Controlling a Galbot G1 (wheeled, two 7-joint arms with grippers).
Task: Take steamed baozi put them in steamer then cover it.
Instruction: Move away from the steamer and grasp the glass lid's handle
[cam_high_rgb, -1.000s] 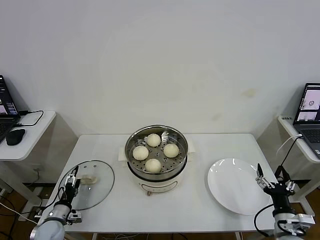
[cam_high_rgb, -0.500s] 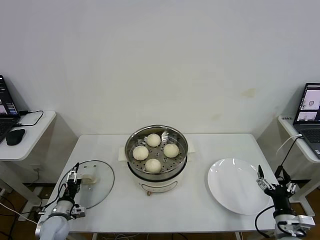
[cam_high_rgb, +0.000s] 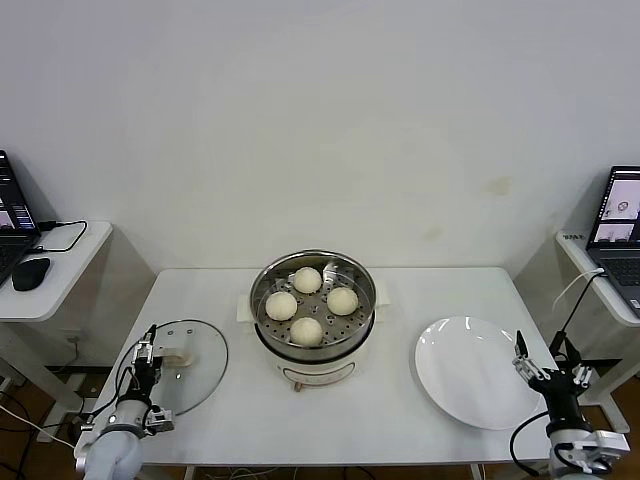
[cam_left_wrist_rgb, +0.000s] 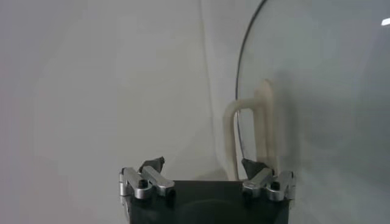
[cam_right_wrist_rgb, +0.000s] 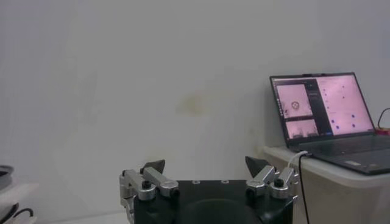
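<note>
Steamed baozi (cam_high_rgb: 307, 330) — four small, round, smooth off-white dough buns — are seen lying in a ring on the perforated steel tray inside the steamer (cam_high_rgb: 268, 335), a round shiny stainless-steel pot on a white electric base, set at the middle of the white rectangular table (cam_high_rgb: 400, 290). The pot is uncovered. A round clear glass lid with a cream handle (cam_high_rgb: 205, 362) is laid flat on the table to the robot's left of the steamer. The left gripper (cam_high_rgb: 145, 362) is held low over the lid's outer edge, its jaws spread apart with the cream handle just ahead of one fingertip — nothing is pinched. A flat white round plate (cam_high_rgb: 465, 372) is placed on the table's right side. The right gripper (cam_high_rgb: 548, 371) is parked beside the plate's edge, jaws spread and nothing between them.
</note>
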